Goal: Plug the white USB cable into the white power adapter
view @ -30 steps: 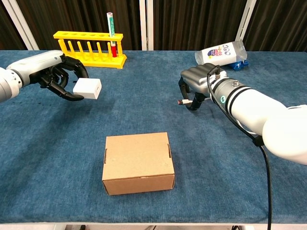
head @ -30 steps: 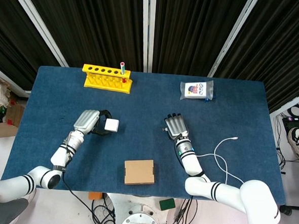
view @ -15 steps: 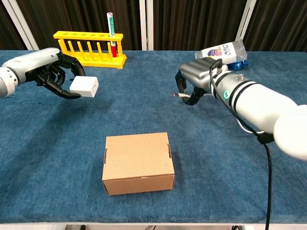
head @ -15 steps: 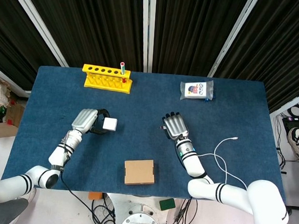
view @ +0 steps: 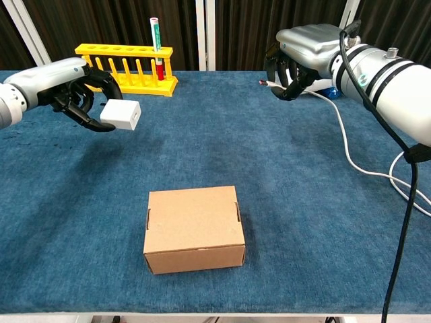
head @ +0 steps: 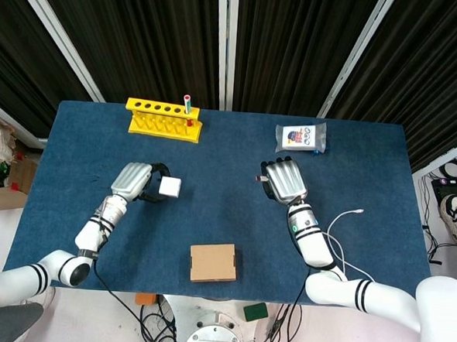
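Observation:
My left hand (head: 135,182) (view: 75,91) holds the white power adapter (head: 169,187) (view: 120,114) in its fingertips above the table's left side. My right hand (head: 284,180) (view: 301,55) is raised over the right middle and pinches the plug end (view: 266,83) of the white USB cable (head: 335,243) (view: 350,148). The plug tip points left toward the adapter, well apart from it. The cable trails from the hand across the cloth to the right edge, and its far end (head: 357,212) lies loose.
A cardboard box (head: 212,262) (view: 194,228) sits near the front middle of the blue table (head: 226,217). A yellow test-tube rack (head: 163,118) (view: 128,64) stands at the back left. A clear packet (head: 300,137) (view: 316,69) lies at the back right, behind my right hand.
My right hand has lifted the cable plug. My left hand has raised the adapter slightly.

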